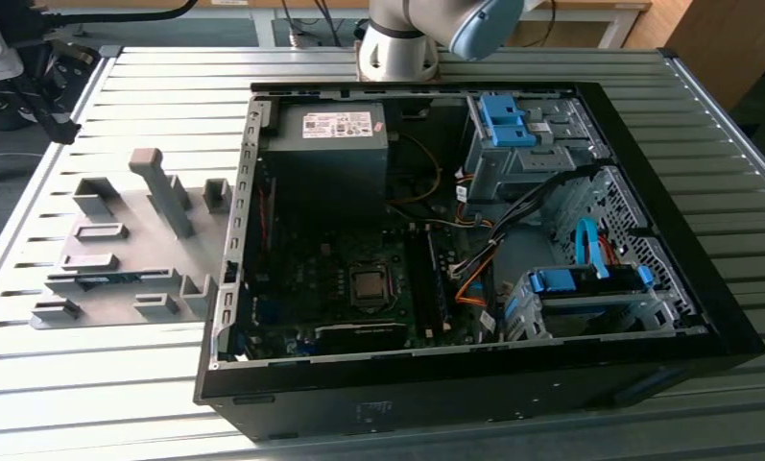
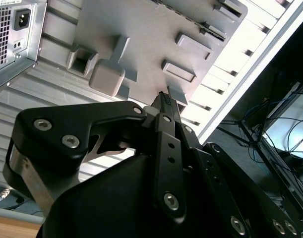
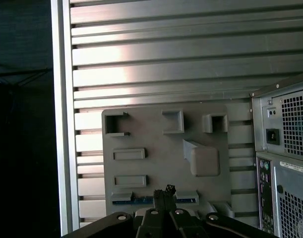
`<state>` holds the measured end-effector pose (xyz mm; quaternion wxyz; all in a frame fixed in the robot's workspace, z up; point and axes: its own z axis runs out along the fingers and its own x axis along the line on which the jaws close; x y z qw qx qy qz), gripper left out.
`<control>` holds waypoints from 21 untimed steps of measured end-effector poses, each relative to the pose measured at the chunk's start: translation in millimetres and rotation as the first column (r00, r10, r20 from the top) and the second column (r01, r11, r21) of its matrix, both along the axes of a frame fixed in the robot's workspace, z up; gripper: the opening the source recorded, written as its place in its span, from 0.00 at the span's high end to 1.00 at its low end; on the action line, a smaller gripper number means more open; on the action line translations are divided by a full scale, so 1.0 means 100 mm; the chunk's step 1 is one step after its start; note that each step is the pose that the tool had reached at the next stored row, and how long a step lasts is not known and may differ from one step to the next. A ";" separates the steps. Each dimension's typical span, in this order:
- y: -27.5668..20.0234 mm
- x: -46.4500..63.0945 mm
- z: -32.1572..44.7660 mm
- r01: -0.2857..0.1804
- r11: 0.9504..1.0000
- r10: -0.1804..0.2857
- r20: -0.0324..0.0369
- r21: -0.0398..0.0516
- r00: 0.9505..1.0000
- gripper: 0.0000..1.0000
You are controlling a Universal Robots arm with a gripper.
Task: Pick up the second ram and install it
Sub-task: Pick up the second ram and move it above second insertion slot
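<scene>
ram (image 3: 125, 201) lies slotted in the grey fixture (image 3: 156, 153) straight below my gripper (image 3: 167, 189), which is pressed together and empty, its long axis apparently along the gripper's opening line.

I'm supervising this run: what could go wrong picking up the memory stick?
The fingers are shut near the memory stick; descending like that might strike it. Grey fixture blocks crowd the stick and may catch a finger. Loose cables beside the motherboard could snag it.
</scene>
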<state>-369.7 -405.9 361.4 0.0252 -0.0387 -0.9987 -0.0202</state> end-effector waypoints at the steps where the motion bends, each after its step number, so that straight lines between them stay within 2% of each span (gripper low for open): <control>1: 0.000 0.00 0.000 0.000 1.000 0.000 0.000 0.000 1.000 0.89; 9: 0.000 0.00 0.000 -0.019 1.000 0.019 0.000 0.000 1.000 0.89; 13: -0.001 0.00 -0.002 -0.067 0.998 0.067 0.000 0.000 0.998 0.89; 16: -0.001 -0.01 -0.007 -0.121 0.993 0.121 0.000 0.000 0.993 0.89; 21: 0.000 -0.01 -0.013 -0.199 0.980 0.199 0.000 0.000 0.980 0.89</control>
